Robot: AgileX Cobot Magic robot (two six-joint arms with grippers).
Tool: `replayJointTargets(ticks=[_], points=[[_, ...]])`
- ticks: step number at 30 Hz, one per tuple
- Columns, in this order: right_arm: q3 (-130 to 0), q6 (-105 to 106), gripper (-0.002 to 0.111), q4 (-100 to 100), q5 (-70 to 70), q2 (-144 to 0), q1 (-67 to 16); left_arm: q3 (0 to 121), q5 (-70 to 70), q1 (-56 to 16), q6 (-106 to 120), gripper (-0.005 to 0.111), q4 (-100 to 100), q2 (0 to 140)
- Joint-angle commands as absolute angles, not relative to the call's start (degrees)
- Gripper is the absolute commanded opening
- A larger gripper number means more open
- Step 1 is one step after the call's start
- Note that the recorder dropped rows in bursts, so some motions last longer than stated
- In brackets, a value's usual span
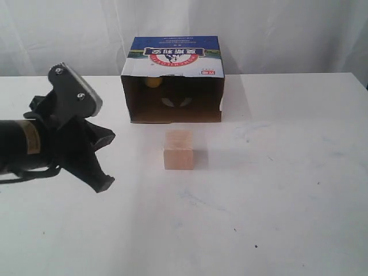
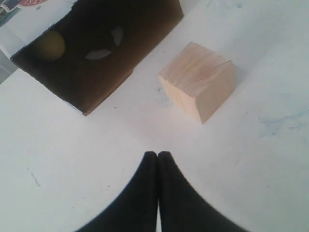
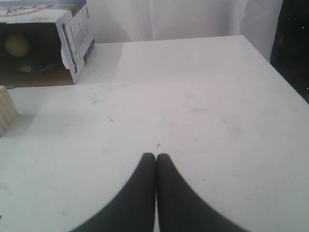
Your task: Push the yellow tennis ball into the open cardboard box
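Observation:
The yellow tennis ball (image 1: 153, 82) lies inside the open cardboard box (image 1: 172, 57), deep in its dark interior near the far left corner; it also shows dimly as the ball (image 2: 49, 45) and the ball (image 3: 16, 45) in both wrist views. The box (image 2: 96, 67) rests on its side at the back of the table, its opening facing the front. My left gripper (image 1: 104, 183) hovers shut and empty at the left, well short of the box (image 3: 58, 29); its fingertips (image 2: 158, 154) touch. My right gripper (image 3: 156, 155) is shut on nothing, over bare table; the exterior view does not show it.
A pale wooden cube (image 1: 178, 149) stands on the white table (image 1: 276, 190) just in front of the box opening; the cube (image 2: 199, 79) is right of my left gripper. White curtains hang behind. The table's right edge (image 3: 275, 67) drops to dark floor.

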State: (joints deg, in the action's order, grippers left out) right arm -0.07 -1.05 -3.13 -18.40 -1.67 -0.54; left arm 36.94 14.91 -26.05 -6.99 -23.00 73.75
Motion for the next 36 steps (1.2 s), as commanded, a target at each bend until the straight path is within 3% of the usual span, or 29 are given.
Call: replayJointTargets(ticks=[1,27,36], points=[[0.0,-1.4,0.0,-2.9,-17.9,-1.4,-0.7,31.0,21.9,-27.6,-7.7,0.0,-14.5,67.1],[0.0,-1.4,0.0,-2.9,-17.9,-1.4,-0.7,11.4,26.5,-30.4,-7.5,0.0,-1.1,44.5],[0.0,-1.4,0.0,-2.9,-17.9,-1.4,-0.7,7.0,20.3,-30.4,-7.5,0.0,-1.7,32.2]])
